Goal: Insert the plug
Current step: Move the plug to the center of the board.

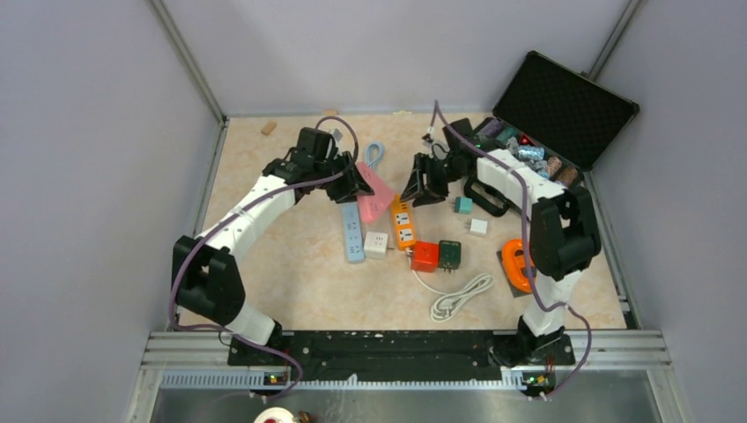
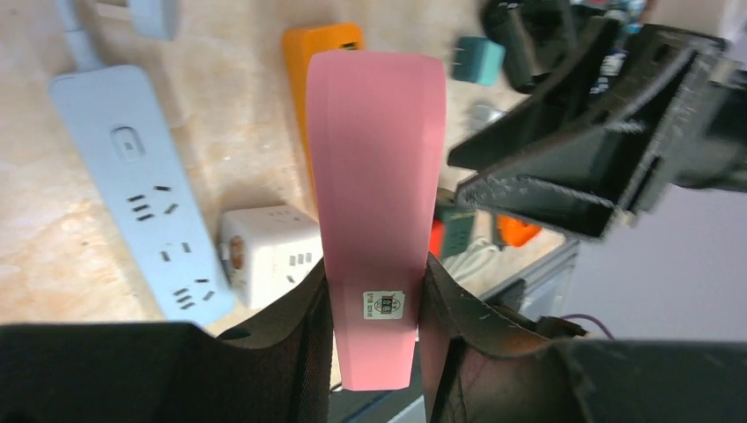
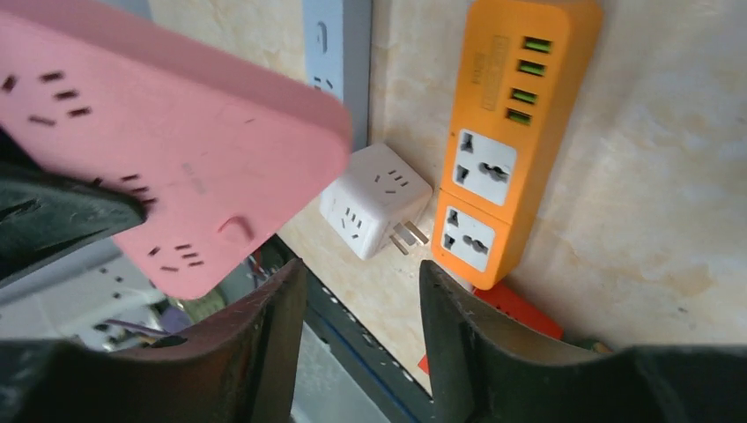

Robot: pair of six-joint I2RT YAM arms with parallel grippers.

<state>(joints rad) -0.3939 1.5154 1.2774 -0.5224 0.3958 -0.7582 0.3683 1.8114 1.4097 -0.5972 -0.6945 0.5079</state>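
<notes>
At the far left of the table lies a small wooden block [image 1: 268, 128]. The left gripper [image 2: 374, 291] is clamped on one end of the pink power strip [image 2: 374, 159], a finger [image 2: 299, 326] pressed on each long side. It holds the strip off the table, with the free end reaching toward the right gripper [image 3: 361, 300].

Below the pink strip, a blue power strip [image 1: 352, 233], a white cube adapter [image 3: 374, 198] with bare prongs and an orange power strip [image 3: 498, 141] lie side by side. A red cube [image 1: 425, 256] and a dark green cube [image 1: 450, 253] sit just past the orange strip's near end, and a coiled white cable [image 1: 460, 297] lies nearer the arms' bases.

The right gripper's fingers stand apart with nothing between them, close to the pink strip's free end.

At the far right, a black case [image 1: 564, 106] stands open, its foam-lined lid tilted back. Its tray holds a jumble of small colourful items [image 1: 528, 150], too small to name.
</notes>
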